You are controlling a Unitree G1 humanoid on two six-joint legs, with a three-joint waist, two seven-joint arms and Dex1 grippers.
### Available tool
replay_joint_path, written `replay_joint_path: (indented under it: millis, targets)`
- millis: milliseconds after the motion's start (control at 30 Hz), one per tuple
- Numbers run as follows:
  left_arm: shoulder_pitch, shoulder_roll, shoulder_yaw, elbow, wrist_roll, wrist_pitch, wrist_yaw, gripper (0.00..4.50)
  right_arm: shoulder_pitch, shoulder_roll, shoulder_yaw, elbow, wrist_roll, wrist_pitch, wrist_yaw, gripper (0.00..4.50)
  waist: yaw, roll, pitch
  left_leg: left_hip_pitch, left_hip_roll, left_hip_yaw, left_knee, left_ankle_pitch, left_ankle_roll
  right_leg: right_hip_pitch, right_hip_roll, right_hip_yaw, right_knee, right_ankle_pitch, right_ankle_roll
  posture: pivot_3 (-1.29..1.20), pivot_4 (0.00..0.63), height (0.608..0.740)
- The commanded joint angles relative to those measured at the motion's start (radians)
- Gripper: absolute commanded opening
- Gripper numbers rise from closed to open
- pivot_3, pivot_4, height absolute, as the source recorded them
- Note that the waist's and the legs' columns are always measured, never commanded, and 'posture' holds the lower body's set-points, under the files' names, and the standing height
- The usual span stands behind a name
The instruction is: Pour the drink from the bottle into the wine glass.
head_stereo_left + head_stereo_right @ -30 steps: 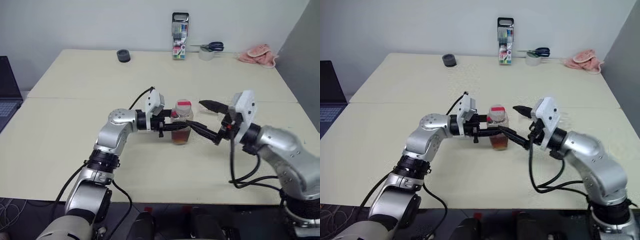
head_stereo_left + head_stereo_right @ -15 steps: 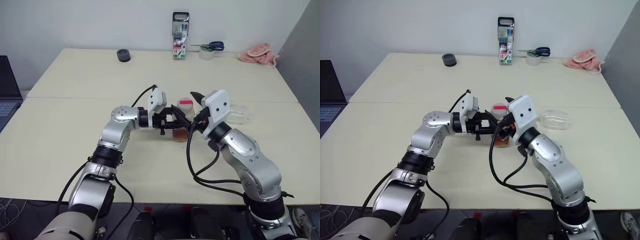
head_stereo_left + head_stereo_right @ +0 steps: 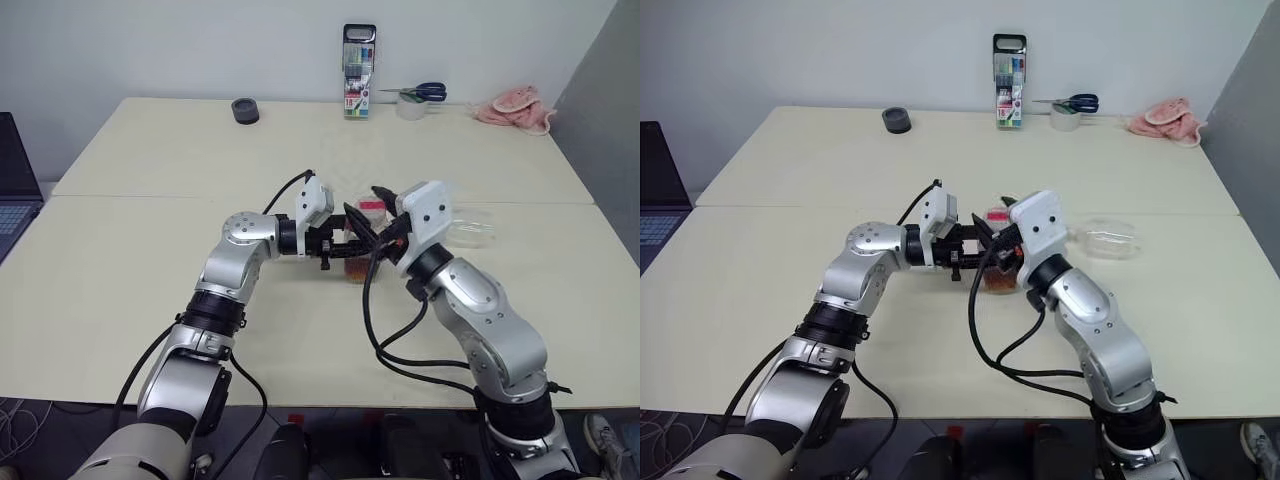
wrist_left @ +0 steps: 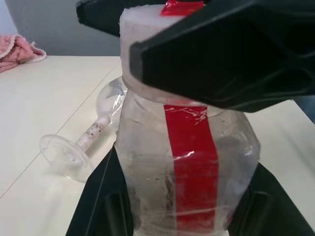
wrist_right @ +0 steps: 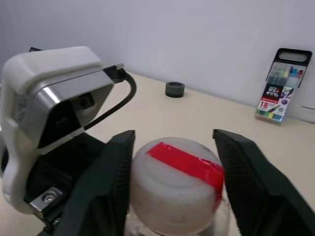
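Both head eyes looked forward and down over the table (image 3: 120, 300). Each wrist camera sat close against the bottle (image 4: 182, 162) (from opposite sides), shared with the head views.

One bottle (image 3: 362, 262), one wine glass (image 3: 470, 229) (lying down), two tools.

Along the far edge of the cream counter (image 3: 150, 300) we see a marker pack (image 3: 359, 71) standing upright near the wall, and to its right blue-handled scissors (image 3: 424, 92) resting on a roll of tape (image 3: 411, 107). Farther right, near the far corner, lies a crumpled pink cloth (image 3: 515, 107), while to the left of the markers we find a small dark round object (image 3: 245, 110) sitting alone. At the left edge, beside the counter, we see part of a dark laptop (image 3: 15, 190).
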Motion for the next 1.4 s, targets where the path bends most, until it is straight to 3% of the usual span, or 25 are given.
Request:
replay_joint_path:
  millis: [33,167,367,533,567,733,867,1100,1400]
  targets:
    - [-0.001,0.008,0.006,-0.042,-0.002,-0.007,0.000,1.79,-0.008,-0.003,-0.001,-0.028,-0.005,-0.028,0.016,1.91,0.000,0.000,0.000,0.000,0.000,0.000,0.000,0.000,0.000,0.000,0.000,0.000,0.000,0.000,0.000,0.00,0.150,0.740]
    - [0.005,0.020,0.002,-0.052,-0.003,0.010,-0.011,1.79,-0.020,-0.049,0.000,-0.023,0.043,-0.039,0.122,1.91,-0.001,0.000,0.000,0.000,0.000,0.000,0.000,0.000,0.000,0.000,0.000,0.000,0.000,0.000,0.000,0.00,0.150,0.740]
    - [0.006,0.081,-0.028,-0.046,0.021,-0.032,-0.103,1.79,-0.192,-0.321,-0.058,0.214,0.240,-0.116,0.657,1.91,-0.006,0.000,0.000,0.001,0.000,0.001,0.001,-0.002,0.004,0.002,0.000,0.000,0.000,0.000,0.000,0.00,0.150,0.740]
    - [0.008,0.065,0.005,-0.052,0.001,-0.024,-0.053,1.75,-0.238,-0.368,-0.054,0.300,0.269,-0.109,0.755,1.91,-0.010,0.000,0.000,0.001,0.000,0.000,0.000,-0.002,0.004,0.001,0.001,-0.001,0.000,0.001,0.000,0.00,0.150,0.740]
    - [0.010,0.058,0.013,-0.056,-0.004,-0.014,-0.037,1.74,-0.228,-0.357,-0.069,0.297,0.274,-0.113,0.736,1.91,-0.010,0.000,0.000,0.001,0.000,0.000,0.000,-0.002,0.004,0.001,0.000,-0.001,-0.001,0.001,0.000,0.00,0.150,0.740]
    - [0.013,0.048,0.030,-0.061,-0.009,0.003,0.003,1.71,-0.186,-0.368,-0.131,0.217,0.210,-0.161,0.625,3.60,-0.010,0.000,0.000,-0.001,-0.001,0.000,0.001,-0.001,0.002,0.000,-0.001,0.000,0.000,0.001,0.000,0.00,0.150,0.740]
    - [-0.004,0.026,0.051,-0.037,-0.006,0.011,0.055,1.71,-0.069,-0.390,-0.154,0.047,0.195,-0.094,0.518,3.63,-0.005,0.000,0.000,-0.002,-0.001,-0.001,0.001,-0.001,0.002,-0.001,-0.001,-0.001,0.000,0.001,0.000,0.00,0.150,0.740]
    - [-0.017,0.012,0.054,-0.009,0.011,-0.007,0.079,1.71,0.038,-0.119,-0.063,-0.100,0.029,-0.026,0.109,3.63,-0.012,0.000,0.000,-0.003,-0.001,0.003,0.003,0.000,0.000,-0.007,-0.001,0.004,0.008,0.001,0.000,0.00,0.150,0.740]
    - [-0.036,0.002,0.040,0.034,0.035,-0.046,0.088,1.71,0.026,-0.028,0.021,-0.084,-0.046,-0.003,0.025,3.63,-0.012,0.000,0.000,-0.002,-0.001,0.002,0.004,0.000,0.000,-0.007,0.000,0.003,0.010,0.000,0.000,0.00,0.150,0.740]
